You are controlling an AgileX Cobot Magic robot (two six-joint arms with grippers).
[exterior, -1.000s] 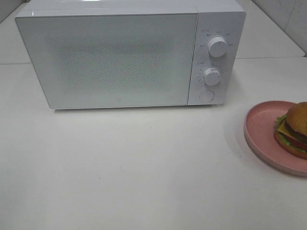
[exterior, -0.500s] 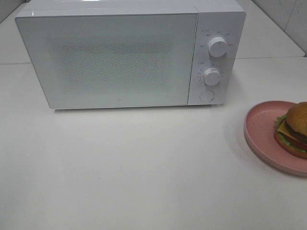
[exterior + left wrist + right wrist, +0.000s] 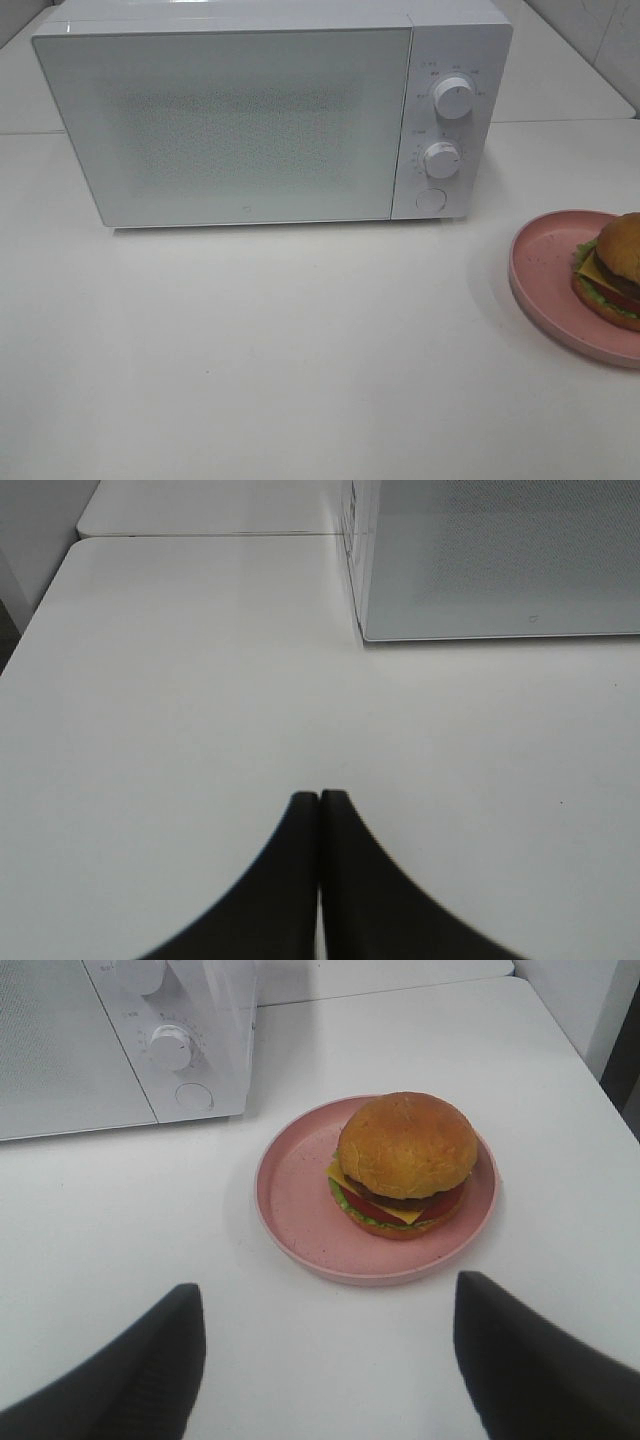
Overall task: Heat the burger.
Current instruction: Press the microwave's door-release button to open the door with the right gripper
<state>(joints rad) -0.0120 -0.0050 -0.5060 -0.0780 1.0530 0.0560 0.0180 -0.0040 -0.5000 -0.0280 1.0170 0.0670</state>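
A plain white table (image 3: 300,350) fills the high view, with a seam running across it behind a boxy white microwave oven (image 3: 250,120) in the upper half of the frame. The oven's door is closed. Two round white knobs (image 3: 454,98) and a round button (image 3: 430,200) sit on its right panel. A pale tiled wall (image 3: 610,35) shows in the upper right corner.

My left gripper (image 3: 319,800) hovers high over bare table near the oven's front corner, its dark fingers pressed together on nothing. My right gripper (image 3: 328,1290) has its fingers spread wide apart, empty, pointing at the burger (image 3: 405,1160).

The burger with golden-brown bun, cheese, lettuce and tomato rests on a round pink plate (image 3: 540,270) at the right edge of the high view, which cuts both off. The door's speckled front hides the oven's inside, and the dial markings are too small to read.
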